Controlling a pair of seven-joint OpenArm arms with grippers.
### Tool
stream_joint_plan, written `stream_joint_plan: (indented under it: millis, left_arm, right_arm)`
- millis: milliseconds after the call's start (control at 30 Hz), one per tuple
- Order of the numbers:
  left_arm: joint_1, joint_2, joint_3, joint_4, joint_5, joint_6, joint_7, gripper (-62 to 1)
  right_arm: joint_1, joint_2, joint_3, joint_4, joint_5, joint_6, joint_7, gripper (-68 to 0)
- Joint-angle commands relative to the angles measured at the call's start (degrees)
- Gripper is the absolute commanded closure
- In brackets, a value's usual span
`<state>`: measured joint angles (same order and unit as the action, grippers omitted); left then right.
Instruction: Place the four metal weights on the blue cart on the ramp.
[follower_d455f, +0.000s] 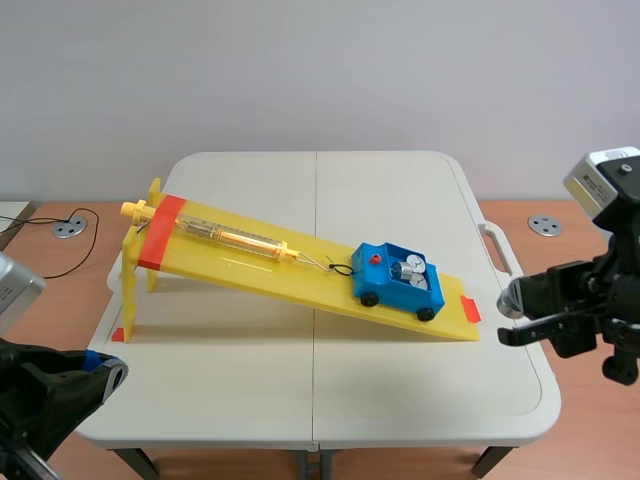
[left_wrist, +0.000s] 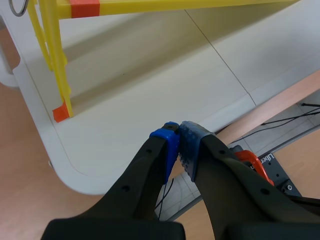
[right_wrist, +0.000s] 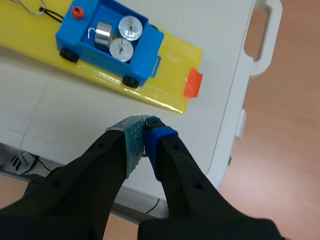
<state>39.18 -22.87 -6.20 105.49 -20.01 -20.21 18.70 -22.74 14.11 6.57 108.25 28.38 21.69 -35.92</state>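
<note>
The small blue plastic cart (right_wrist: 107, 42) stands on the sloping yellow plastic ramp (follower_d455f: 250, 262), close to its low right end, with its long axis along the slope. Three round silver metal weights (right_wrist: 120, 49) lie inside it; a fourth I cannot make out. The right gripper (right_wrist: 144, 131) hangs to the right of the cart and a little nearer, fingers together. It is much closer than the left gripper (left_wrist: 178, 132), which is closed and empty at the table's near left corner.
</note>
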Motion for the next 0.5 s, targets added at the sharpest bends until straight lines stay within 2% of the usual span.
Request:
stream_joint_plan:
  millis: [0, 467]
  left_arm:
    - [-1.14, 0.31, -0.9, 4.15, -4.26, -1.03, -5.14, -4.0]
    - [-1.14, 0.33, -0.9, 4.15, -4.28, -1.03, -5.14, -4.0]
  right_arm:
    - [6.25, 2.34, -1.86, 2.58, 3.85, 0.9, 8.2, -0.6]
    - [15.15, -3.41, -6.08, -4.92, 3.82, 0.9, 8.13, -0.6]
